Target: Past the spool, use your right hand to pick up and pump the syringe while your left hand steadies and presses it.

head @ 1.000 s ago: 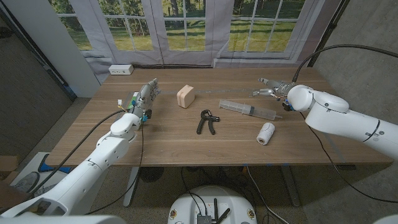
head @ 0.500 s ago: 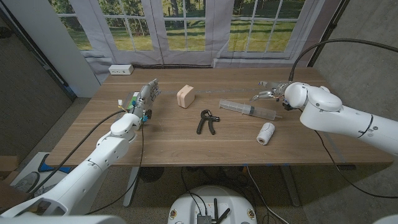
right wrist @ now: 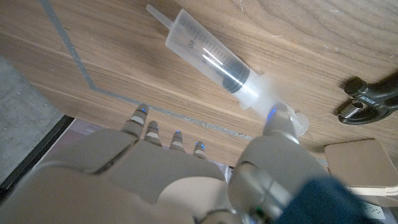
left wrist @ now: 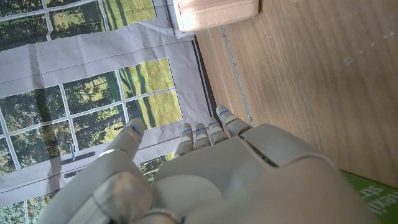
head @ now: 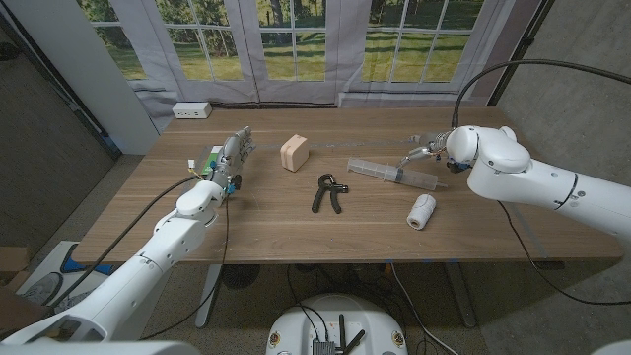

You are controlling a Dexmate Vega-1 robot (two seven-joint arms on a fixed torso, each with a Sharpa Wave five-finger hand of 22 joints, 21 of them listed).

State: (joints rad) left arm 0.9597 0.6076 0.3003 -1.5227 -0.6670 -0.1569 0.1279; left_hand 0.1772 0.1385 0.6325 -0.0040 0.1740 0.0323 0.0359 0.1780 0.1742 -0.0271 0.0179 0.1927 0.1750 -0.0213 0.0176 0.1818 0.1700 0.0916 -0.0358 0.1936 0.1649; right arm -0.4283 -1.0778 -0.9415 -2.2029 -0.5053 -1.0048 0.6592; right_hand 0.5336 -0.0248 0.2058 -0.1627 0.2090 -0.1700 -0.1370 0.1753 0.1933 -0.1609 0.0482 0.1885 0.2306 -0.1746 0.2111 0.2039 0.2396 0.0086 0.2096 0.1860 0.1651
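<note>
A clear syringe (head: 392, 174) lies on the wooden table (head: 266, 222), right of centre; in the right wrist view the syringe (right wrist: 211, 57) shows its dark plunger seal and its flange. Nearer the front edge lies a white spool (head: 421, 210). My right hand (head: 426, 152) hovers at the far side of the syringe, fingers spread and empty. The right hand (right wrist: 186, 174) has its thumb close to the flange; I cannot tell whether it touches. My left hand (head: 234, 151) stands at the table's left, fingers straight, holding nothing; the left hand (left wrist: 205, 174) points at the window.
A black hand-grip tool (head: 328, 191) lies mid-table, and a tan block (head: 294, 152) stands behind it. A green item (head: 210, 158) sits beside my left hand. A white power strip (head: 191, 109) lies at the far edge. The tan block (left wrist: 214, 12) and grip tool (right wrist: 372, 99) also show.
My right hand has swung left and down from the table's right side to the syringe's far side. The left arm and the objects have not moved.
</note>
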